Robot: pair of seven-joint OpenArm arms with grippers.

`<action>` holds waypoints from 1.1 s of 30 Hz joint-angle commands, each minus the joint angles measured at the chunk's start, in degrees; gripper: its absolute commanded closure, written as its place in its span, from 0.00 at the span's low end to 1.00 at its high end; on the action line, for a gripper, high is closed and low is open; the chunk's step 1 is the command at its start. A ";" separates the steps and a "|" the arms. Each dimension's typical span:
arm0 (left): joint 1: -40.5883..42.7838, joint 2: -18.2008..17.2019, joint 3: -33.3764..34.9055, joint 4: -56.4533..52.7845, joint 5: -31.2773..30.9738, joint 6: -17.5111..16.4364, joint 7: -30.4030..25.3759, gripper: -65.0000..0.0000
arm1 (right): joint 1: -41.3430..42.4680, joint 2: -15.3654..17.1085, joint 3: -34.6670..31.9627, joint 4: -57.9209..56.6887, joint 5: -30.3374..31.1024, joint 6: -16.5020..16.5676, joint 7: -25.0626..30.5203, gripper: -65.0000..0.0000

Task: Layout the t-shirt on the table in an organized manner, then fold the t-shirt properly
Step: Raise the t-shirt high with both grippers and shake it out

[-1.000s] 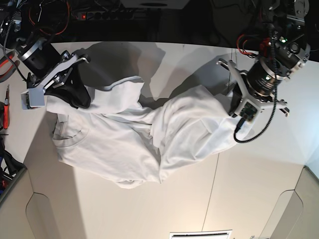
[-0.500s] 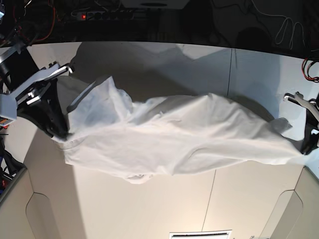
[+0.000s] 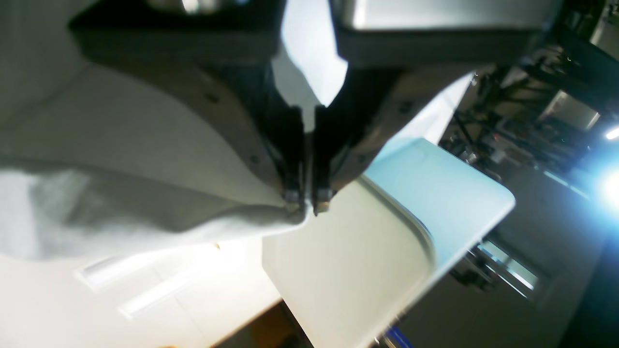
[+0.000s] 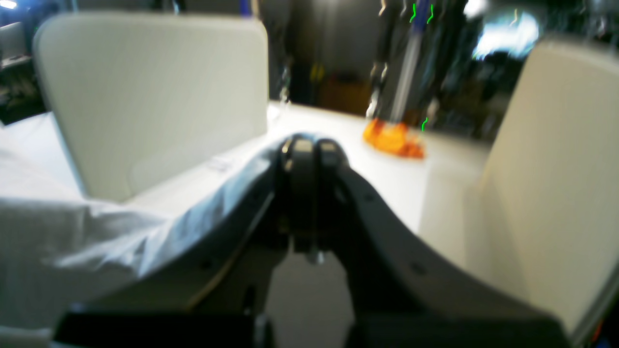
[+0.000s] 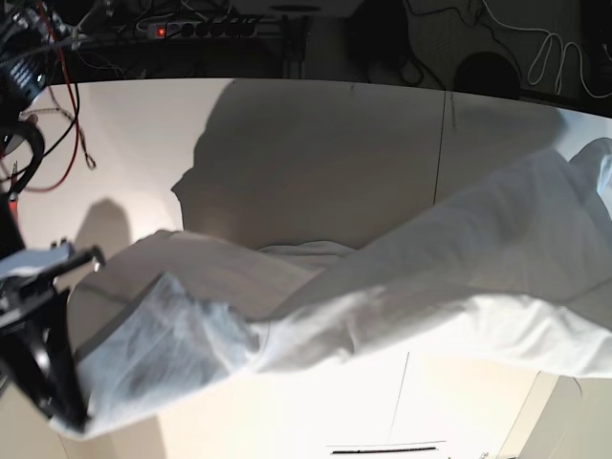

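off-white and matte, the worktop (image 5: 316, 143) fills the base view from just below the dark strip at the top down, crossed by a thin dark seam line right of centre and by a broad shadow. the t-shirt (image 5: 402, 287) is lifted above it, stretched in a long band from the lower left of the frame up to the right edge, its cloth rumpled and sagging in the middle. the right pincer (image 5: 57, 411) sits at the lower left corner of the base view, clamped tight on the t-shirt's end there; its wrist view shows the tips pressed together with white cloth draped off to the left. the left pincer (image 3: 303, 205) is closed on a pinch of t-shirt fabric, seen at the centre of its wrist view. an orange object (image 4: 394, 139), blurred, lies on the worktop beyond the right pincer.
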 commanded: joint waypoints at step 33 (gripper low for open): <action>-6.75 -7.89 -12.20 0.96 1.51 9.42 -3.39 1.00 | 16.63 3.15 -0.04 1.07 0.07 -1.25 3.41 1.00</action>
